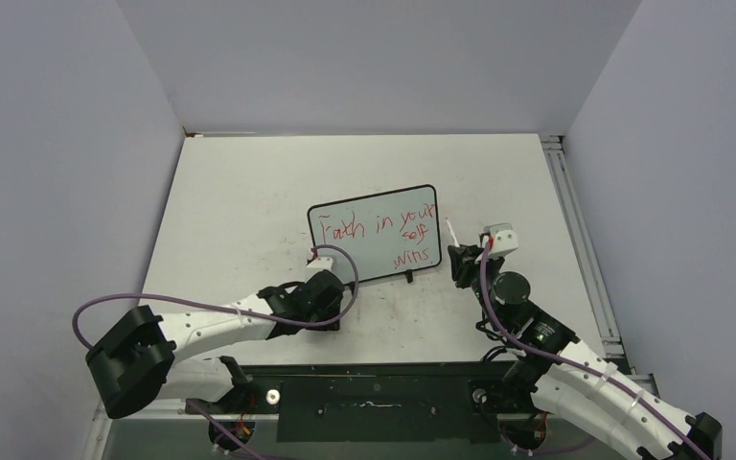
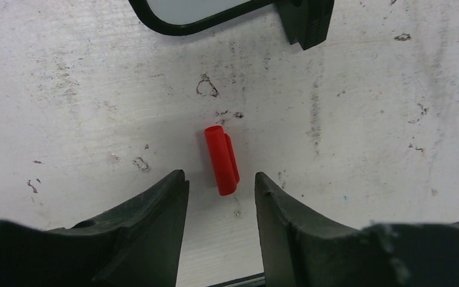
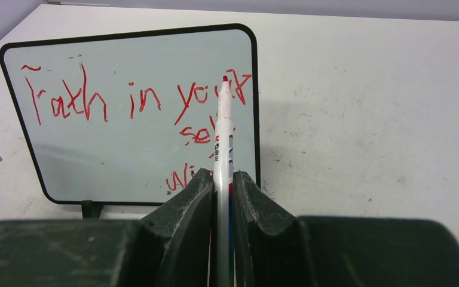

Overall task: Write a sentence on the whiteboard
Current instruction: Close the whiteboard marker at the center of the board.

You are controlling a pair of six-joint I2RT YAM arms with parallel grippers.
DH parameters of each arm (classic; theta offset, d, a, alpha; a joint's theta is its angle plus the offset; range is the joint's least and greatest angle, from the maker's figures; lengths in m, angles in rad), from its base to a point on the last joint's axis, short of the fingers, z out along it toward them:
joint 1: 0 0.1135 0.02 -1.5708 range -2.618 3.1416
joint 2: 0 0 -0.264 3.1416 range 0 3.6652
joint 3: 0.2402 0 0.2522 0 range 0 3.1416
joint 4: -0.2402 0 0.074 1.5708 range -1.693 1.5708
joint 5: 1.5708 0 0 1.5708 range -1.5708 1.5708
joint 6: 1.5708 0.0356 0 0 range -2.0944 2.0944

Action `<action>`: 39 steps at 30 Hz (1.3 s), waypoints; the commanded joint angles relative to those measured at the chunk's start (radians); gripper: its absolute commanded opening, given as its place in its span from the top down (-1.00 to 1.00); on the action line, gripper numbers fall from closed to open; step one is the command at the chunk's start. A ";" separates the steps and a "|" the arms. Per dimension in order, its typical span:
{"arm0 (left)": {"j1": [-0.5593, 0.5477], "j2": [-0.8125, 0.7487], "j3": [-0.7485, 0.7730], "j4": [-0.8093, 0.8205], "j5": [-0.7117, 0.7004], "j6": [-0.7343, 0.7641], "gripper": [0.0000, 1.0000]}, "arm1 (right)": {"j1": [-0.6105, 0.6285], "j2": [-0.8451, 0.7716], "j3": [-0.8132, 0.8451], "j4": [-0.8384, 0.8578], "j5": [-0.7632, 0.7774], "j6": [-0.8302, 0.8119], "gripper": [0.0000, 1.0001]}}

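**Left wrist view**
- Jaws of left gripper point(image 2: 220, 177): spread and pinching nothing.
- Red marker cap point(image 2: 222, 160): lies flat on the table point(image 2: 364, 119) between the fingertips, seemingly untouched. It sits just in front of the whiteboard point(image 2: 168, 26), near its black foot point(image 2: 308, 24).
- Judged purpose: the jaws straddle the cap in order to take it up.

**Right wrist view**
- Jaws of right gripper point(image 3: 221, 179): pressed onto a white marker point(image 3: 223, 131). The barrel runs out forward between the fingers, and the bare red tip aims toward the whiteboard's right side.
- Sentence point(image 3: 137, 101): thin red handwriting in slanting lines on the whiteboard, reading roughly "Faith in your self wins".

**Top external view**
- Whiteboard: propped on its feet at mid-table with its face toward the arms.
- Left gripper: low, at the whiteboard's near left corner.
- Right gripper: just off the whiteboard's right edge, with the marker tip apart from the surface.
- Judgement: the writing looks finished. The pen is likely held off the board so that it can be capped.
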 commanded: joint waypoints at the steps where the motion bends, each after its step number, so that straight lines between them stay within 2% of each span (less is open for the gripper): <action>1: -0.003 0.042 0.024 0.031 0.006 -0.019 0.19 | 0.003 -0.011 -0.008 0.052 0.005 -0.013 0.89; 18: 0.010 0.096 0.031 0.002 -0.011 -0.004 0.57 | 0.004 0.017 -0.011 0.058 -0.006 -0.010 0.89; 24: 0.009 0.129 0.034 0.003 -0.007 0.011 0.79 | 0.003 0.038 -0.001 0.062 -0.060 -0.022 0.89; 27: 0.007 0.125 0.038 0.004 -0.009 0.036 1.00 | 0.006 0.044 0.011 0.042 -0.086 -0.022 0.89; 33: 0.004 0.007 0.092 -0.013 -0.012 0.152 1.00 | 0.005 0.023 0.050 -0.043 -0.204 -0.004 0.89; 39: 0.029 -0.149 0.206 -0.072 0.002 0.395 1.00 | 0.007 0.052 0.118 -0.132 -0.353 0.079 0.89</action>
